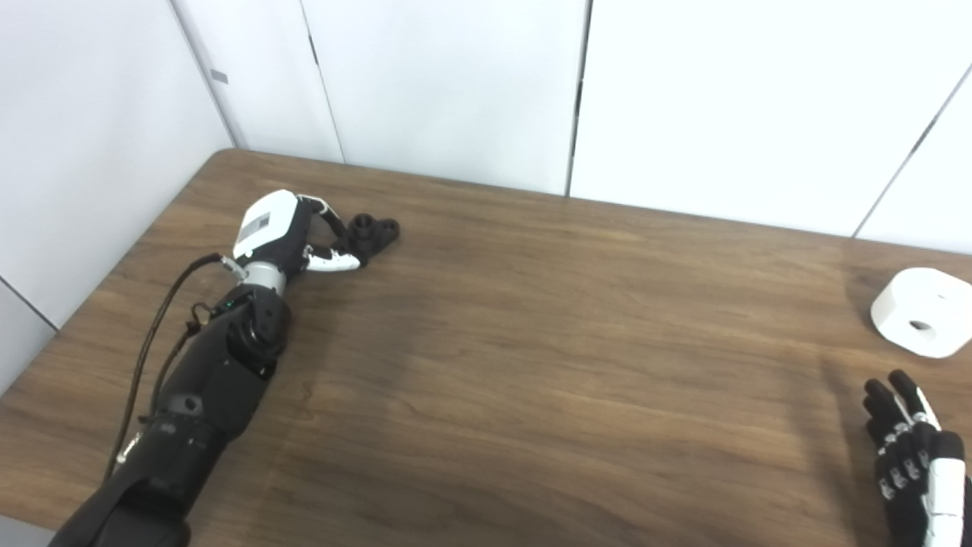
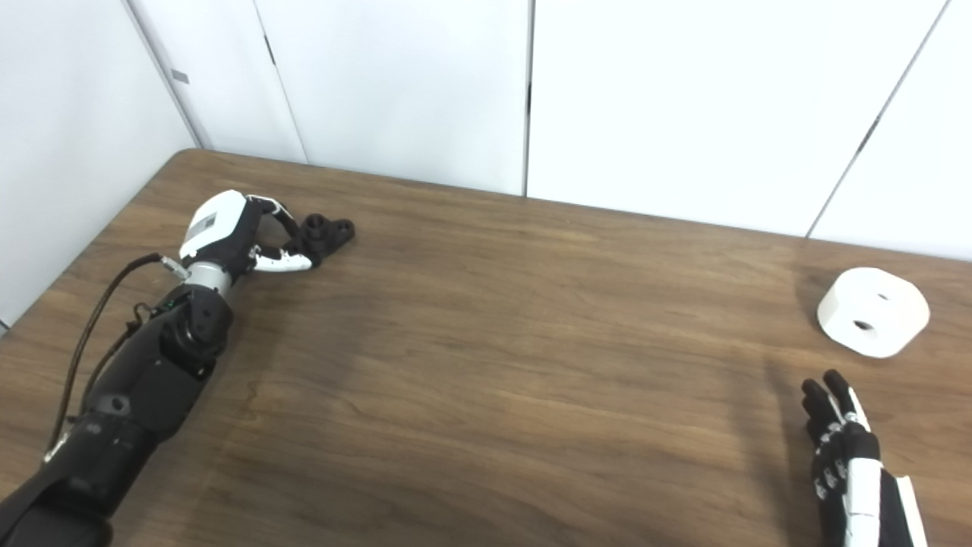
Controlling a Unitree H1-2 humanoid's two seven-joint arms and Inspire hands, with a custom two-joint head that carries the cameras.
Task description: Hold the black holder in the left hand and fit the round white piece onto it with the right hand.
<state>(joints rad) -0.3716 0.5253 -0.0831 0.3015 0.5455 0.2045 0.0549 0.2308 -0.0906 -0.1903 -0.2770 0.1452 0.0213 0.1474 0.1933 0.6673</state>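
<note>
Here the dark brown wood-grain desk (image 1: 531, 365) carries two things, well apart. At its far left, the small black plastic holder (image 1: 373, 232) lies on the surface, and the left robot hand (image 1: 292, 232) has reached it: its fingers (image 1: 334, 262) curl around the holder's near end, touching it, though whether the grip is fully closed cannot be told, and the holder rests on the wood. At the far right, the round white piece (image 2: 873, 310), a thick disc with a hole in its side, sits alone. The right robot hand (image 2: 847, 463) stands near it, empty, fingers extended upward and slightly apart.
</note>
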